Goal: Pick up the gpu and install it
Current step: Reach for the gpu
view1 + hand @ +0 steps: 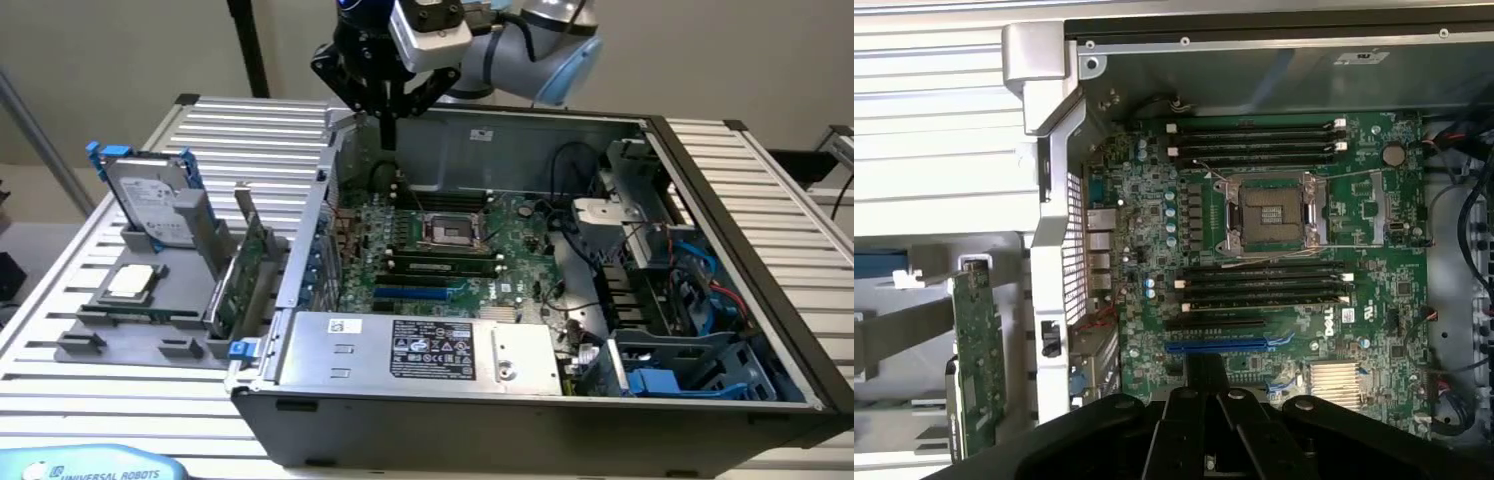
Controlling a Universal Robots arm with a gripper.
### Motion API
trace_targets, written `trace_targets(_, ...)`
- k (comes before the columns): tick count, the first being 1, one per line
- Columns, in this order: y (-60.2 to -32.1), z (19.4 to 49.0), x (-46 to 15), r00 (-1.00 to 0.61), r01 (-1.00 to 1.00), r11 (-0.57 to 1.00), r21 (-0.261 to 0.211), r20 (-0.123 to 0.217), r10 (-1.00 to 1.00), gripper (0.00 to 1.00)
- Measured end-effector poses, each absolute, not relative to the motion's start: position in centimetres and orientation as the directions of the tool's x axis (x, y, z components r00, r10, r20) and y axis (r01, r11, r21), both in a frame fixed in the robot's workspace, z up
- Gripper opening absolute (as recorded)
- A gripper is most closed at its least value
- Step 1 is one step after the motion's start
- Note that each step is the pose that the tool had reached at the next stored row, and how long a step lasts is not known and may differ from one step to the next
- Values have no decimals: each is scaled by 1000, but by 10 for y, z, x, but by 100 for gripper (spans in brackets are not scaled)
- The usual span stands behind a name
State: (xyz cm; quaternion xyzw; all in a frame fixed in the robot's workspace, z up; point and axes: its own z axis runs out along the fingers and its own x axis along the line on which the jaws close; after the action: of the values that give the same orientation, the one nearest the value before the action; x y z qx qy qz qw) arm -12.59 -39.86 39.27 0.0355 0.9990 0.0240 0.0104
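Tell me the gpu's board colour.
Green circuit board. The gpu shows it best in the wrist view.

Silver arm (507,45), pale-blue joint caps (574,62), black gripper (388,140).

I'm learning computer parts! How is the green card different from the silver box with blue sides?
The gpu is a thin green circuit board; the hard drive is a thicker silver box with blue rails. The gpu stands nearest the computer case; the hard drive stands farther off. Both stand on edge in the grey holder.
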Motion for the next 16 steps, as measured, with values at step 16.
trace_targets(16,-400,392,-198,-997,70,996,49,-19,71,11)
